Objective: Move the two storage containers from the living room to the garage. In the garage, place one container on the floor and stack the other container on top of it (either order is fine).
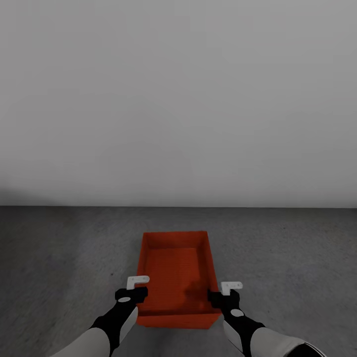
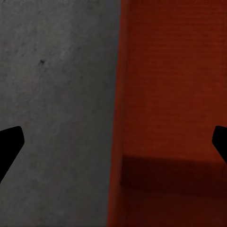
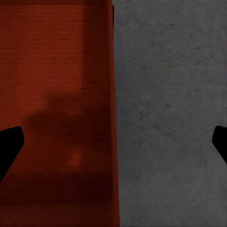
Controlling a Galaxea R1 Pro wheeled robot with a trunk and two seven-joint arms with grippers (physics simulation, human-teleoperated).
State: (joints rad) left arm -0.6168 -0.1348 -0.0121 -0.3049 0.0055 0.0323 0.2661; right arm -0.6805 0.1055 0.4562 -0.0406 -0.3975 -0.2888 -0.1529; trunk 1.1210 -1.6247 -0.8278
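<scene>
Both grippers hung with their jaws spread wide, one over each long wall of the orange-red container (image 1: 176,270), neither closed on anything. On the left gripper (image 2: 113,142), the wrist camera showed two black fingertips (image 2: 9,144) far apart at the edges of its picture, one over concrete and the other over the ribbed inner bottom of the bin, with the left wall running between them. On the right gripper (image 3: 113,142) it was the same in mirror: one dark fingertip (image 3: 9,144) over the bin's interior, the other over bare floor, the right wall between. Whether any fingertip actually touched the plastic, I could not tell.

From the head view, the left gripper (image 1: 133,292) and right gripper (image 1: 225,295) sat near the container's near end, black wrists and white-sleeved forearms reaching in from below.

The container rested flat on the floor (image 1: 297,258), open side up, its long axis pointing away toward the wall (image 1: 178,99). It looked empty, with a soft shadow lying across the near part of its ribbed bottom.

The floor was dark grey concrete, rough and speckled, with a few small darker flecks. It ran back to a plain white-grey wall, bare and evenly lit, meeting the concrete in a straight, slightly shadowed line well beyond the bin.
</scene>
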